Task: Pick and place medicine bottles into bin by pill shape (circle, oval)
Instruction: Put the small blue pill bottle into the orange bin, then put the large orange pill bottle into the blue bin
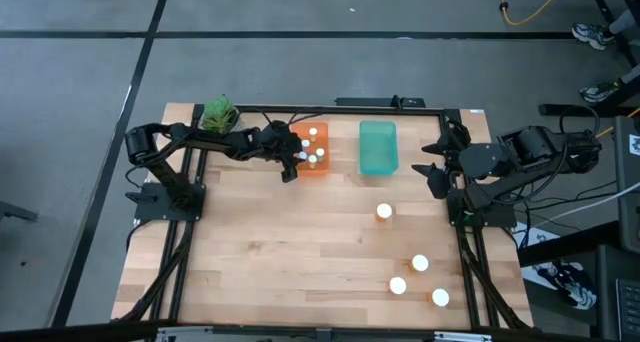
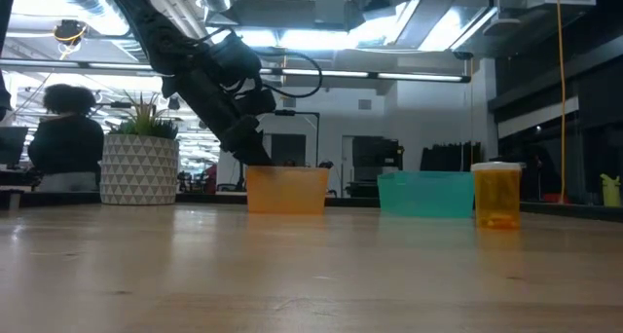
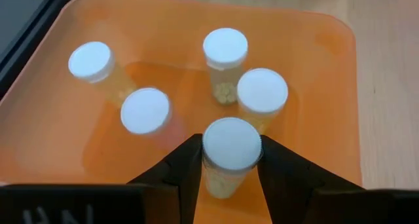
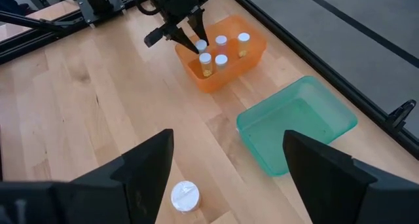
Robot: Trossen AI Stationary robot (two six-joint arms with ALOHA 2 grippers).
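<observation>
A potted plant [image 2: 141, 155] stands at the table's [image 1: 300, 252] far-left corner.

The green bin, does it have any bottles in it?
No, it's empty. The green bin shows only its bare floor from above, while five white-capped bottles all stand in the orange bin.

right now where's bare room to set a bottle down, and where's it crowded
Free: the teal bin holds nothing, and the table's left and middle boards are bare. Crowded: the orange bin holds five bottles, with the left gripper around one; four more bottles dot the right side near the right gripper.
</observation>
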